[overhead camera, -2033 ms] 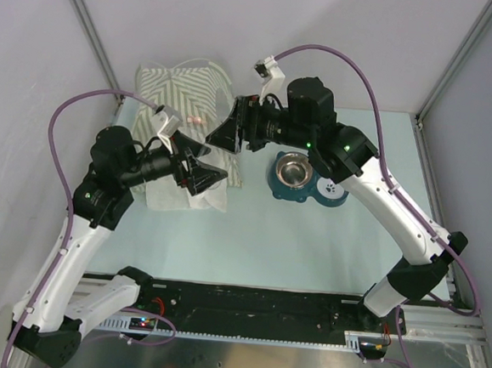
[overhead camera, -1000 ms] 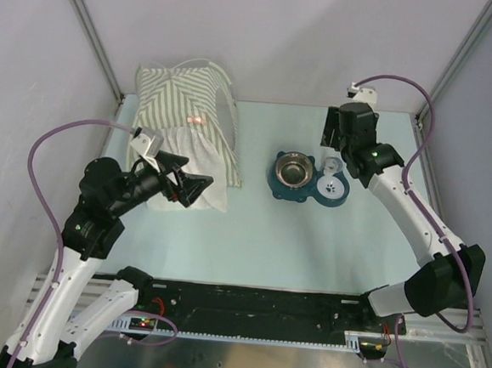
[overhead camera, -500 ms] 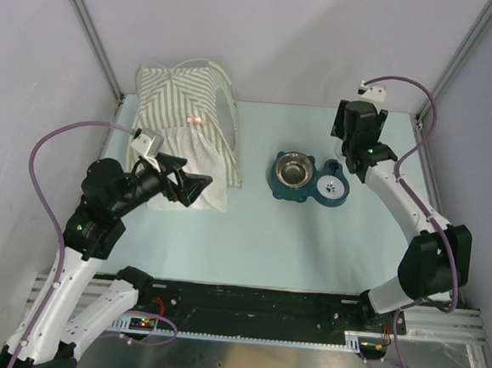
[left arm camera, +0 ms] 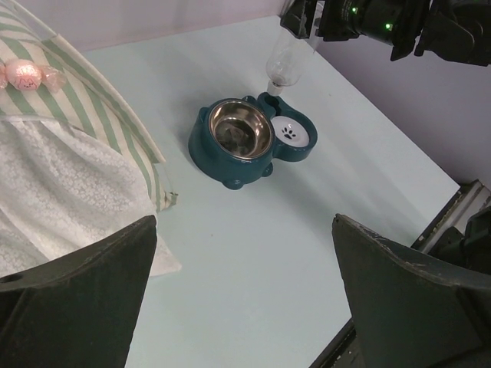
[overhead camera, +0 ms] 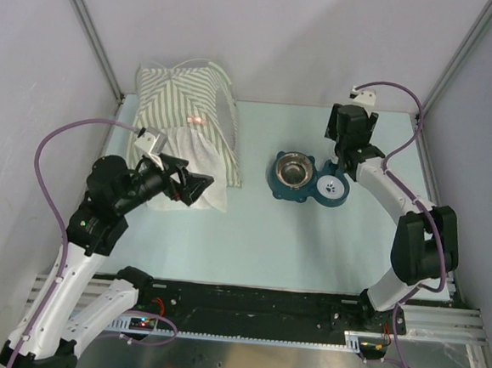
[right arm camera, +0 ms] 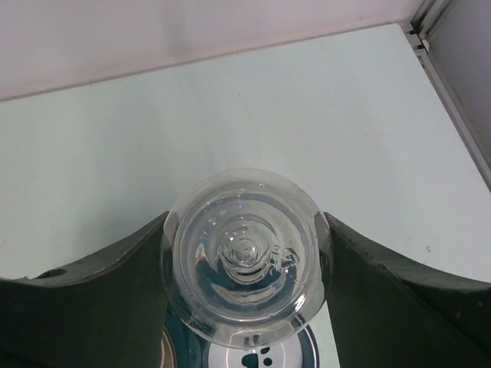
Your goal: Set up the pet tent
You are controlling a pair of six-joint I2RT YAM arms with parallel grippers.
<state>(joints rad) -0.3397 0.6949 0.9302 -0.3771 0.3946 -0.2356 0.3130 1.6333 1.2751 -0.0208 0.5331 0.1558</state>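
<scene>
A soft fabric pet tent (overhead camera: 184,102) with olive-grey and white stripes is lying slumped at ten o'clock on the smooth pale mint table (overhead camera: 310,240), its sheer lacy white flap (left arm camera: 54,192) draping toward six o'clock and a small rounded pink-red mark (left arm camera: 23,74) showing on top. The left gripper (left arm camera: 244,222) is hovering at the flap's near edge, jaws spread wide, gripping nothing. At two o'clock, the right gripper (right arm camera: 245,222) is pressing both fingers against a clear domed bottle (left arm camera: 280,67) standing in a dark teal plastic feeder (overhead camera: 300,195) beside its shiny round steel bowl (left arm camera: 242,129)
</scene>
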